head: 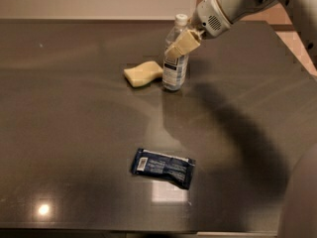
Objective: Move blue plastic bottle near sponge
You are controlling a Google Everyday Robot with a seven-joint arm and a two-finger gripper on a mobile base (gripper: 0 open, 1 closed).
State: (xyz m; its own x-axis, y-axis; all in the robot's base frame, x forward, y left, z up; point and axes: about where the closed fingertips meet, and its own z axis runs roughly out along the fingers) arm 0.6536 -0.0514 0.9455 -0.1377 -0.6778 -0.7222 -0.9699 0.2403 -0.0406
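The blue plastic bottle (173,72) stands upright on the dark table (74,133), clear with a white cap and a white-and-blue label. The pale yellow sponge (142,73) lies just to its left, nearly touching it. My gripper (175,48) reaches in from the upper right and is opening at the bottle's upper body, with one tan finger (182,42) across its front.
A flat dark blue packet (163,166) lies near the front middle of the table. The table's right edge (302,78) runs along the far right, with my arm (223,9) above it. A wall lies behind the table.
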